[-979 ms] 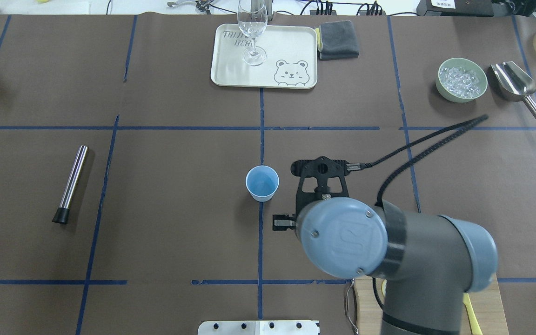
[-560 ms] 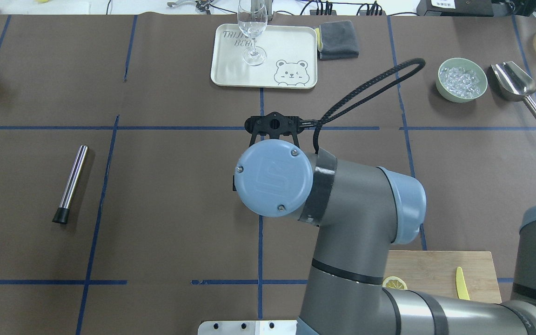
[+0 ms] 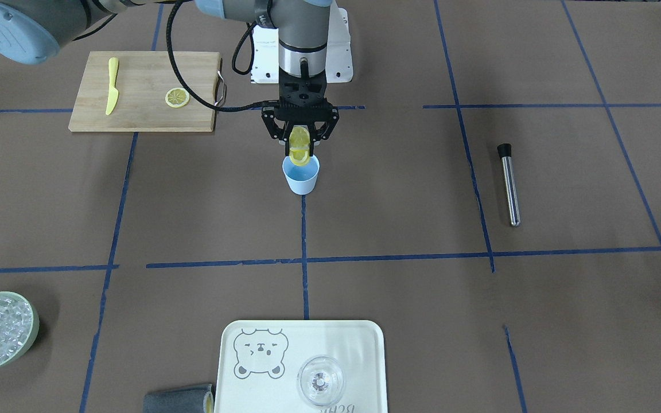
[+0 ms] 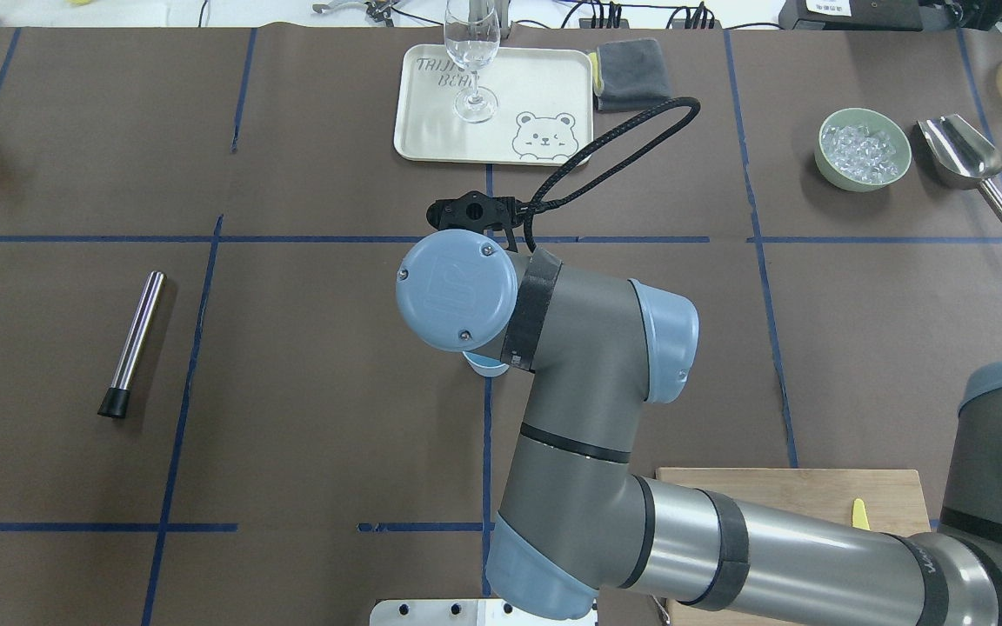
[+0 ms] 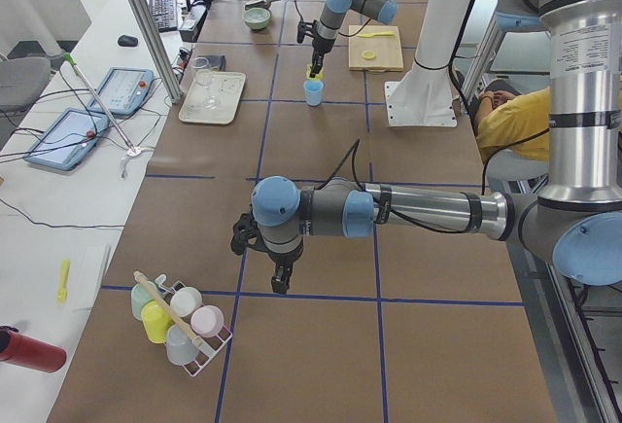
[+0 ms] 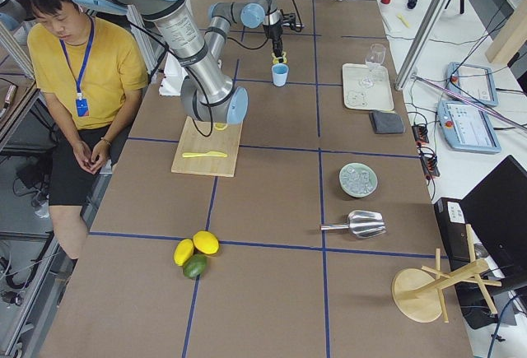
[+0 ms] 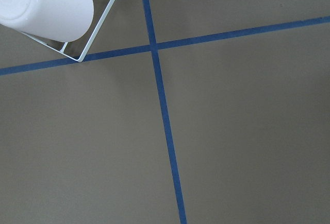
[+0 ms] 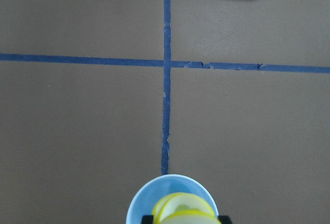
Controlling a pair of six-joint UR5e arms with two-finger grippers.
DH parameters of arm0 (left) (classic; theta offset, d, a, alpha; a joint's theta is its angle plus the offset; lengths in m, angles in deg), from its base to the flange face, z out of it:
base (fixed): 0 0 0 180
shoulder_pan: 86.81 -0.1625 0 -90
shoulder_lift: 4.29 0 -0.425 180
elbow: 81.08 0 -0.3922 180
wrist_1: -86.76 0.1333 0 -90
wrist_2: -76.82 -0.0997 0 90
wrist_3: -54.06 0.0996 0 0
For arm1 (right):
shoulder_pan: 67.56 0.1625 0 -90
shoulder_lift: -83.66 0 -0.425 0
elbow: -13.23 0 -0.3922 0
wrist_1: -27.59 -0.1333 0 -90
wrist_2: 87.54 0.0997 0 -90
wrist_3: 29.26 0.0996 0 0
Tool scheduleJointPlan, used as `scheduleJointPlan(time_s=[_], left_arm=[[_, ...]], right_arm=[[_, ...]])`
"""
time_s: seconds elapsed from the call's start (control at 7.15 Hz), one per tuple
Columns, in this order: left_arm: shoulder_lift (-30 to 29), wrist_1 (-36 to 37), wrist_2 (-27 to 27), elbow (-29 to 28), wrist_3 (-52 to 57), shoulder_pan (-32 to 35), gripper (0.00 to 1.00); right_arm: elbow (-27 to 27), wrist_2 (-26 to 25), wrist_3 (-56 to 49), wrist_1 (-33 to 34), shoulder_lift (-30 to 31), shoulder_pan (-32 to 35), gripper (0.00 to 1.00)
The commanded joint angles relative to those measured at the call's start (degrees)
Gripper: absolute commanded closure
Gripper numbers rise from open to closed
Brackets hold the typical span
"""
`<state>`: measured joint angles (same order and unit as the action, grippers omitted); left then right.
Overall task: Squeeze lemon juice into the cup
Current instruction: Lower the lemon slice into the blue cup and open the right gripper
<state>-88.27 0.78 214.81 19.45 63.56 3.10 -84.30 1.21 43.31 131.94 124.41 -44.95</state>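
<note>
Above the cup (image 3: 300, 179), upper centre of frame: lemon (image 3: 299, 140) held.
Right end effector (image 3: 300, 149) pinches the lemon just over the cup's mouth; left end effector (image 5: 280, 285): cannot tell how open.

Overhead, right arm (image 4: 592, 348) hides all but a sliver of cup (image 4: 484, 365). Right wrist view's bottom edge crops cup and lemon (image 8: 183, 209). Left hand (image 5: 280, 281) too small to judge.

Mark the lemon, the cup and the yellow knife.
lemon (image 3: 299, 142): front-facing view, visible middle.
cup (image 3: 302, 181): front-facing view, outer wall.
yellow knife (image 3: 113, 71): front-facing view, blade.
</note>
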Motion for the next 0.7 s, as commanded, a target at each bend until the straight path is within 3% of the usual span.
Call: scheduleJointPlan(time_s=[0.0, 0.14, 0.28, 0.42, 0.56], left_arm=[[0.0, -0.1, 0.0, 0.0, 0.0, 0.0, 0.00], [0.0, -0.2, 0.0, 0.0, 0.0, 0.0, 0.00], [0.0, -0.2, 0.1, 0.0, 0.0, 0.0, 0.00], [0.0, -0.2, 0.0, 0.0, 0.0, 0.0, 0.00], [0.0, -0.2, 0.0, 0.0, 0.0, 0.0, 0.00]], right_arm=[[2.0, 1.9, -0.8, -0.6, 0.0, 0.1, 1.00], [2.1, 1.9, -1.0, -0.6, 0.0, 0.1, 1.00], [2.1, 2.0, -1.7, -0.6, 0.0, 0.1, 0.93], [2.1, 2.0, -1.9, -0.7, 0.0, 0.1, 0.38], [1.8, 2.0, -1.9, -0.7, -0.1, 0.1, 0.01]])
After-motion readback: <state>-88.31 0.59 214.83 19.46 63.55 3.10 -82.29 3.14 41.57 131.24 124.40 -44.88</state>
